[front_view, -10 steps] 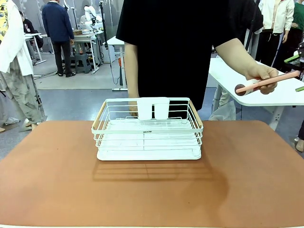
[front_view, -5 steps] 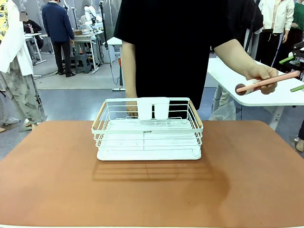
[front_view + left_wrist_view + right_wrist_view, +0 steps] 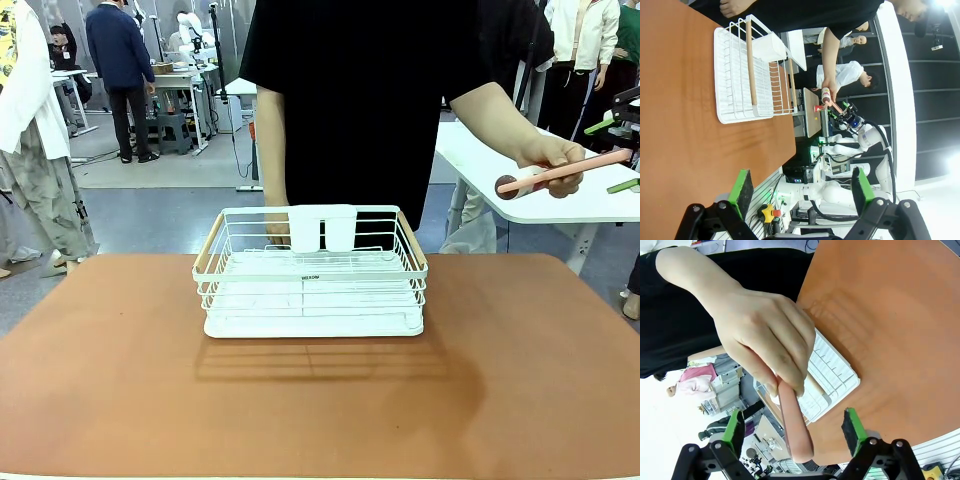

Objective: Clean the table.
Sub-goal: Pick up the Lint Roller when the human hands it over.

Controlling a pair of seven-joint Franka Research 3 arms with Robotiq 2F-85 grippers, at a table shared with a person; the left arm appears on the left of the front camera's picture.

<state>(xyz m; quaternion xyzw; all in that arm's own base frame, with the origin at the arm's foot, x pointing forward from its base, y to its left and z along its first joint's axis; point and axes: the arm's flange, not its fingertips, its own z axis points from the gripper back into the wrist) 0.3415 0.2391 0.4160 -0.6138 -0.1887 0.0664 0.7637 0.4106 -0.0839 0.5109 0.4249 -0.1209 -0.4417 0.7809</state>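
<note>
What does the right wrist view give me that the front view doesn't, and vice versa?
Right wrist: a close look along the right tool, which is open. The end of the pink handle sits between its green pads and touches neither. The fingers of the person's hand wrap around the handle.
Front: the handle's dark round head, the white side table by the hand, and the whole white wire basket from near rim to far wall.
Both: the hand, the handle, the basket and the terracotta table.
</note>
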